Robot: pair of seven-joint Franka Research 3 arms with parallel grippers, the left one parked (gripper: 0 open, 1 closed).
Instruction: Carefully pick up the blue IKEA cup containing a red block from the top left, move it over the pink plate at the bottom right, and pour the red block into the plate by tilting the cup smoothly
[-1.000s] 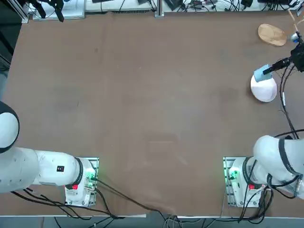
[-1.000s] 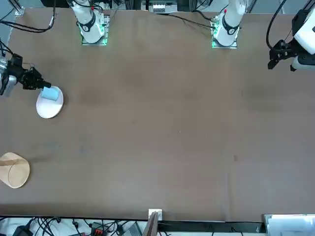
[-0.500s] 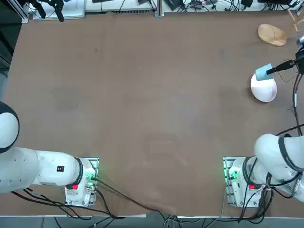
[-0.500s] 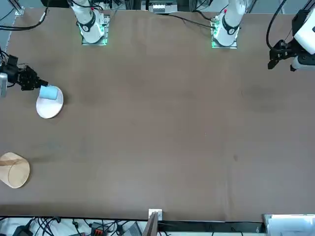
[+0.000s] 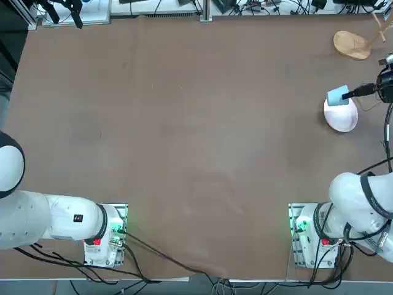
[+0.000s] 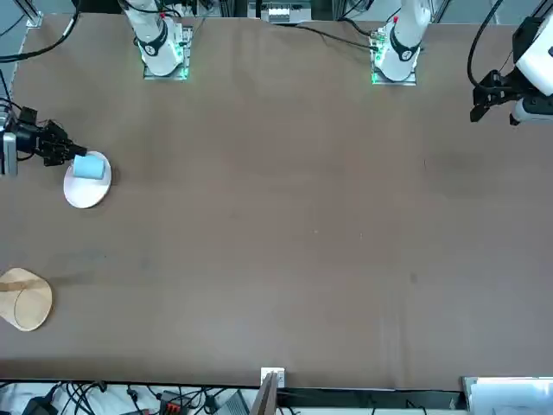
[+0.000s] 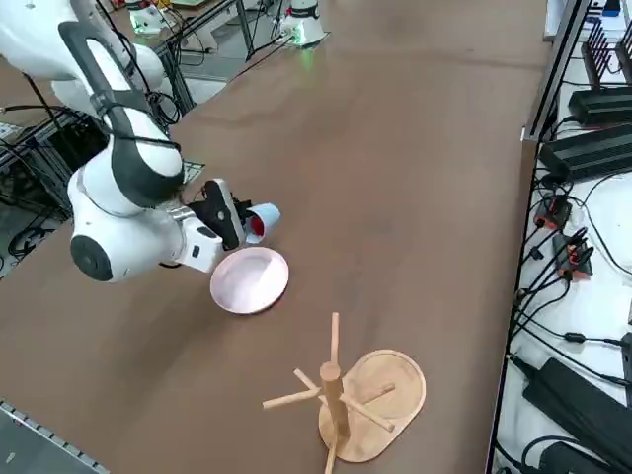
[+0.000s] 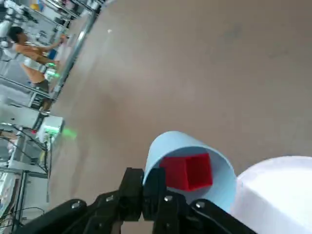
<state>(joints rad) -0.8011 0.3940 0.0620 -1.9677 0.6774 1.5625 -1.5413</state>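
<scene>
Right wrist view shows the right gripper [image 8: 148, 192] clamped on the rim of the blue IKEA cup [image 8: 187, 168], tilted on its side with 1 red block [image 8: 187, 170] inside, over the far-left edge of the pink plate [image 5: 341, 117] near the table's [image 5: 184, 135] right edge.

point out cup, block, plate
cup [image 8: 220, 181], right wrist view, inner wall near the rim
block [image 8: 187, 170], right wrist view, its front face
plate [image 7: 249, 280], right side view, centre of the plate
</scene>
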